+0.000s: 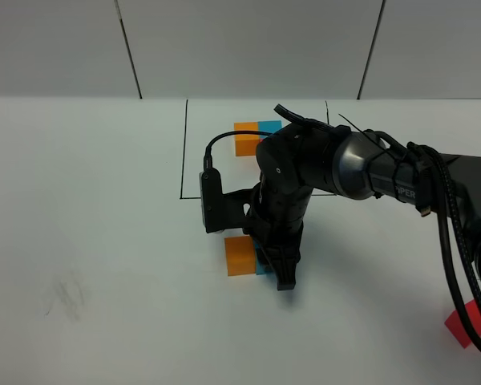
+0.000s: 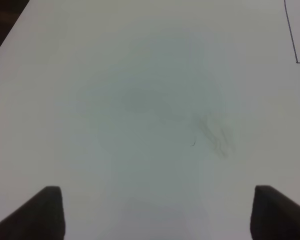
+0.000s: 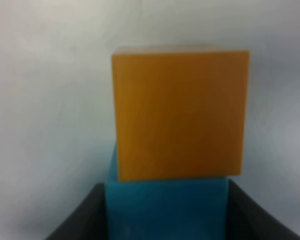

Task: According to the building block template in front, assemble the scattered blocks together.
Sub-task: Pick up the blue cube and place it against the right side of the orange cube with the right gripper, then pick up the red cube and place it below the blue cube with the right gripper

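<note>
The building block template sits inside a thin black drawn rectangle (image 1: 183,148) at the back; its orange cube (image 1: 245,140) and blue cube (image 1: 270,126) show, and my right arm hides the rest. In front of the frame a loose orange cube (image 1: 240,255) lies on the table with a light blue cube (image 1: 260,261) touching its right side. My right gripper (image 1: 275,269) points down and is shut on the blue cube (image 3: 165,207), with the orange cube (image 3: 180,112) pressed against it. A red cube (image 1: 467,322) lies far right. My left gripper (image 2: 155,210) hangs open over bare table.
The white table (image 1: 104,241) carries a faint grey smudge (image 1: 64,297) at the left, also seen as a smudge (image 2: 217,137) in the left wrist view. A corner of the drawn frame line (image 2: 292,40) shows there. Cables (image 1: 457,241) run along my right arm.
</note>
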